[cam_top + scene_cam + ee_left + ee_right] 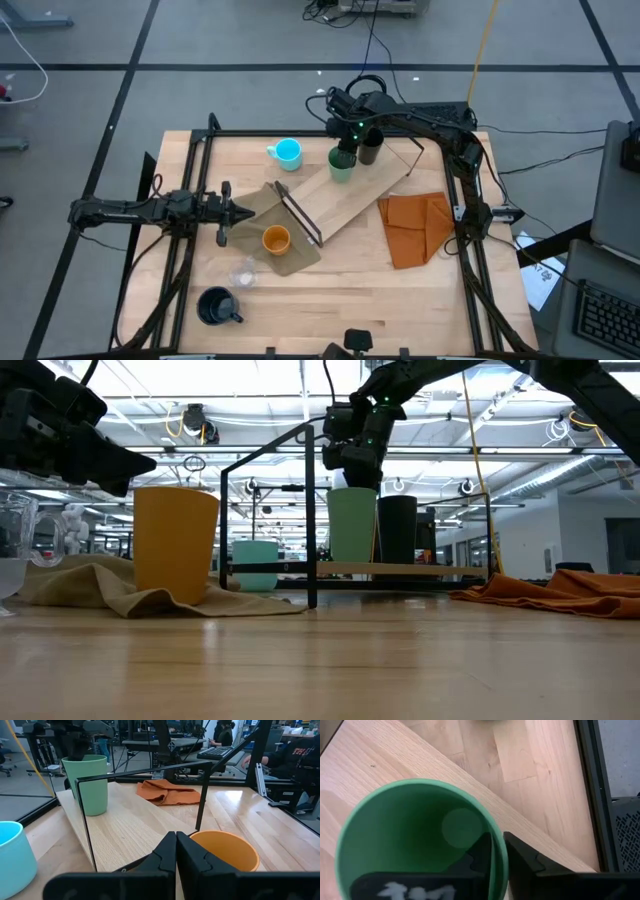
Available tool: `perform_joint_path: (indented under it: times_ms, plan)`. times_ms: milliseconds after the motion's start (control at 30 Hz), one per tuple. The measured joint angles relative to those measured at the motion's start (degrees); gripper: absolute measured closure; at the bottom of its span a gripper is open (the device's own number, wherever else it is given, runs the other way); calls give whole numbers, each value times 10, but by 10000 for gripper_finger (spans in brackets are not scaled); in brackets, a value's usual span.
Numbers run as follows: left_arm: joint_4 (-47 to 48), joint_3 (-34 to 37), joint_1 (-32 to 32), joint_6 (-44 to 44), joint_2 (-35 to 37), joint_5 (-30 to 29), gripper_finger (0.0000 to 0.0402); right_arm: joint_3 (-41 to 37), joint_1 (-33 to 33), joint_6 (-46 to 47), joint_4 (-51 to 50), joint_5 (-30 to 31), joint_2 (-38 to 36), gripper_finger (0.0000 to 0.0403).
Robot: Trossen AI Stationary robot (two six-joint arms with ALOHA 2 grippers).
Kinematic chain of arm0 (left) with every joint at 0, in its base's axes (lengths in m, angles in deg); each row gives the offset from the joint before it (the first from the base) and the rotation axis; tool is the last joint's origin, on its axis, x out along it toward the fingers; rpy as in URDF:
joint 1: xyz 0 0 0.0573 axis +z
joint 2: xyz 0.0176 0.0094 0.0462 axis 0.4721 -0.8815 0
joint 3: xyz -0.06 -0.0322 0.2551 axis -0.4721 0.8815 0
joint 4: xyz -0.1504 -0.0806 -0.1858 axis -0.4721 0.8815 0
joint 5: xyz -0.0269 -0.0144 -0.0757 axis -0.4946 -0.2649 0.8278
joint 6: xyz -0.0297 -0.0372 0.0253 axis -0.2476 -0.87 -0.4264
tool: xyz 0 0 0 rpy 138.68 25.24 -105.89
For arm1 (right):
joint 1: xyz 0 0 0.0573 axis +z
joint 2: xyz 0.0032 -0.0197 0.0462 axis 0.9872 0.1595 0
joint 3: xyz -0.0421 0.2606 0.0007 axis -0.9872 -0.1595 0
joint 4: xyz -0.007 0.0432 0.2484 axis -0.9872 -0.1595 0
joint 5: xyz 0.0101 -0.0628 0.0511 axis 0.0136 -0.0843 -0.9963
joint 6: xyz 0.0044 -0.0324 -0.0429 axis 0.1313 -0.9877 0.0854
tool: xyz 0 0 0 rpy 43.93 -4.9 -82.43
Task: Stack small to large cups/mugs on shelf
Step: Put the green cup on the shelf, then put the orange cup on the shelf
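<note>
Now the right gripper (497,857) pinches the green cup's (341,166) rim on the shelf (350,196), black tumbler (369,150) touching at two o'clock; lifting without opening fully could tip both.

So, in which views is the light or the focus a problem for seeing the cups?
Low view: bright ceiling lights behind leave the green cup and black tumbler backlit, and the near table is soft. Right wrist view: the green cup's rim fills the left half of the picture, close but fairly sharp. High view: even light, only soft shadows.
</note>
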Motion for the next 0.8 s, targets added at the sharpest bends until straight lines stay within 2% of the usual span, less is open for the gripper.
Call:
perform_joint_path:
  times_ms: [500,800]
  plan:
    - [0,0,0,0,0,0,392,0,0,9,-3,-1,-5,304]
    - [0,0,0,0,0,0,391,1,2,13,1,-2,-28,291]
